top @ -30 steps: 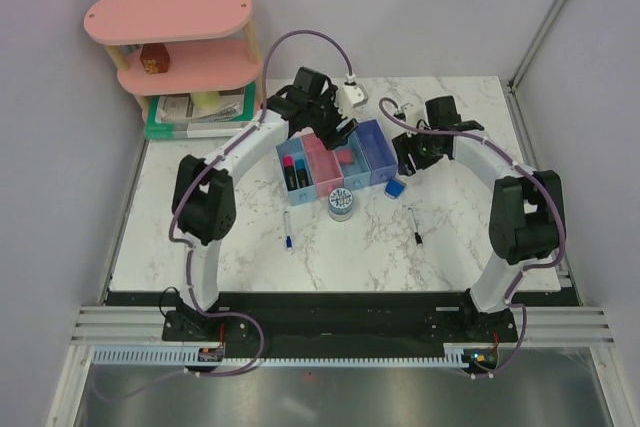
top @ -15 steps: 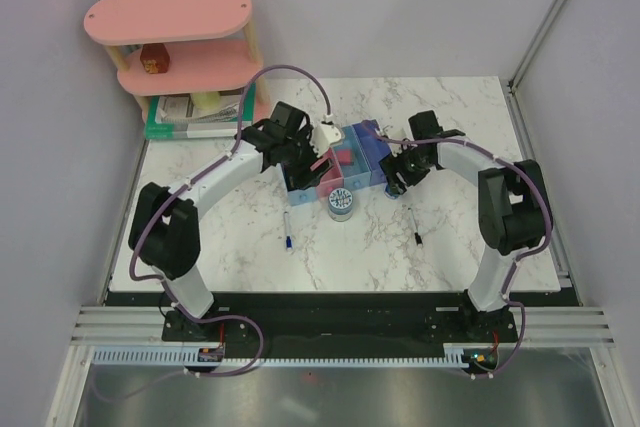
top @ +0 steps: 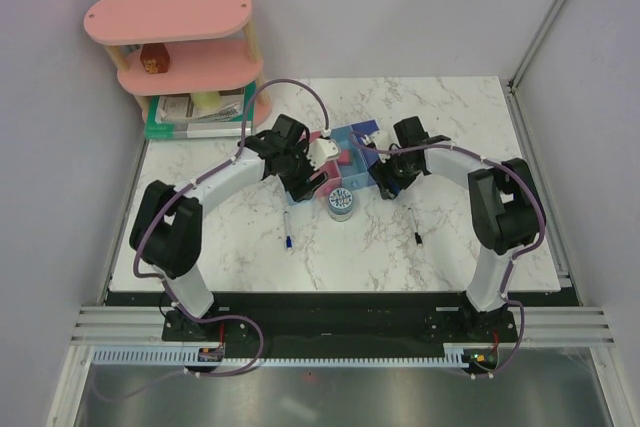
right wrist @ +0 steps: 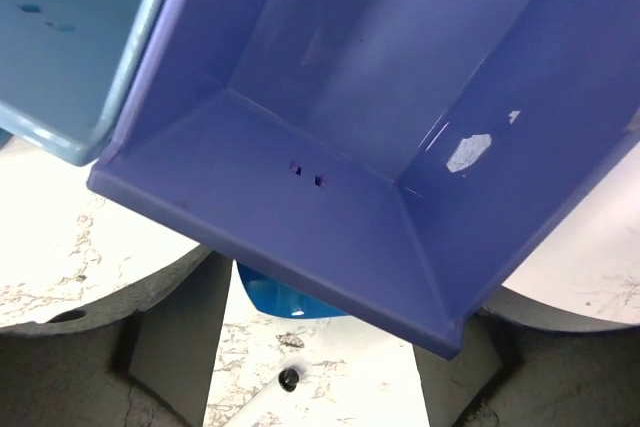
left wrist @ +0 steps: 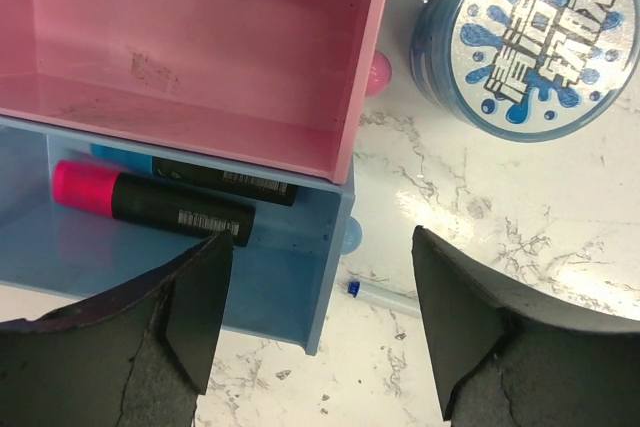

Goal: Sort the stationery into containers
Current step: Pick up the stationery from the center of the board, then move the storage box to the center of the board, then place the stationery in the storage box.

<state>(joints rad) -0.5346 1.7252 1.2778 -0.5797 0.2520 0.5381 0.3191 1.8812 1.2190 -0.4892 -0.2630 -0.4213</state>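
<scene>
a white marble surface (top: 455,247) fills the floor of a small booth with pale lilac walls (top: 40,207) on three sides and thin metal posts in the back corners. along the near edge runs a black strip and a slotted metal rail (top: 340,327) that carries both arm bases. in the far left corner stands a pink oval-tiered shelf (top: 170,19) with a small red-brown box (top: 153,57) on its middle tier and a green-edged stack of books (top: 195,113) at its foot. the bins (top: 350,142) sit at mid-surface, both arms bent in over them. just in front lies the round blue-white tin (top: 342,204); the white pen with blue cap (top: 286,230) lies nearer and to the left, the thin black pen (top: 414,225) to the right, each apart from the others. the left tool (left wrist: 320,347) hangs with its jaws wide and nothing in them, over the end of a light blue bin (left wrist: 295,282) that holds two black markers (left wrist: 165,209), beside the pink bin (left wrist: 200,47). the right tool (right wrist: 325,367) is spread too, its tips hidden under the tilted darker blue bin (right wrist: 330,197); the blue block (right wrist: 290,302) lies on the marble between them, clear of the right finger.
</scene>
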